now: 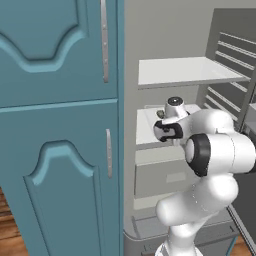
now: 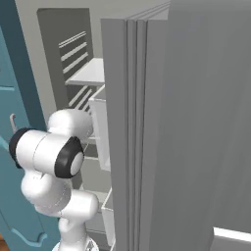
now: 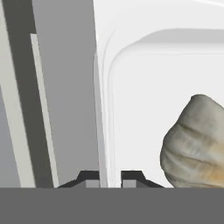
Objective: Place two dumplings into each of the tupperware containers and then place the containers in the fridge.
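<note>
Robot arm reaching into an open fridge (image 1: 200,30), its claw (image 3: 110,177) clamped on the rim of a white container (image 3: 144,78).

From the left base camera, the white arm stretches from the lower right into the fridge, beside teal cabinets (image 1: 55,125). The hand sits over a whitish container (image 1: 145,125) resting on a middle shelf, with a bare shelf (image 1: 185,70) above and a drawer (image 1: 160,180) below. In the hand camera, the two dark fingertips pinch narrowly on the container's thin side wall. One beige, crimped dumpling (image 3: 197,142) lies inside the container, to the right of the fingertips. From the right base camera, the open fridge door (image 2: 186,127) blocks much of the interior.
</note>
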Robot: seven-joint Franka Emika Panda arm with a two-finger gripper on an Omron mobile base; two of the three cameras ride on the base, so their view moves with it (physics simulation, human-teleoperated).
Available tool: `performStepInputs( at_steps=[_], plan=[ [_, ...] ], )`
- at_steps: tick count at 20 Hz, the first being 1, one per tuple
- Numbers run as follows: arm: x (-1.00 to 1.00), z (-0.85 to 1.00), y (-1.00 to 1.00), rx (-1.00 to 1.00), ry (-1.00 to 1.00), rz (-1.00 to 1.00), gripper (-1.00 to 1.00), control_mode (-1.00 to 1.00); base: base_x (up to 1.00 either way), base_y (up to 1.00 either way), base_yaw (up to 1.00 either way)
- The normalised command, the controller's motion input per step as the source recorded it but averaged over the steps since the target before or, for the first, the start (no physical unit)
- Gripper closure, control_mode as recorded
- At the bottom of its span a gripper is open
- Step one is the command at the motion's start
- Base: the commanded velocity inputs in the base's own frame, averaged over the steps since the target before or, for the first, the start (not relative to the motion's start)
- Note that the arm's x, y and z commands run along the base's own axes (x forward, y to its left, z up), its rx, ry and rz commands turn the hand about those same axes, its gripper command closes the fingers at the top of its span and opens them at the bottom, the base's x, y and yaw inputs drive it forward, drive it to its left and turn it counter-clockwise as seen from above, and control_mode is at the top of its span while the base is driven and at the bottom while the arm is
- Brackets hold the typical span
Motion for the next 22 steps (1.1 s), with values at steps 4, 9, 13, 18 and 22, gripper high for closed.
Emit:
performStepInputs(
  at_steps=[4,9,13,18,22],
  plan=[
    [0.44,-0.33,0.00,0.00,0.00,0.00,1.00,-1.00,0.00,0.00,0.00],
    [0.40,-0.37,0.00,0.00,-0.02,0.00,1.00,-1.00,0.00,0.00,0.00],
    [0.40,-0.27,0.00,0.00,-0.01,0.00,1.00,-1.00,0.00,0.00,0.00],
    [0.02,-0.02,0.00,0.00,-0.02,0.00,-1.00,-1.00,0.00,0.00,0.00],
    [0.00,0.00,0.00,0.00,-0.10,0.00,-1.00,-1.00,0.00,0.00,0.00]
  ],
)
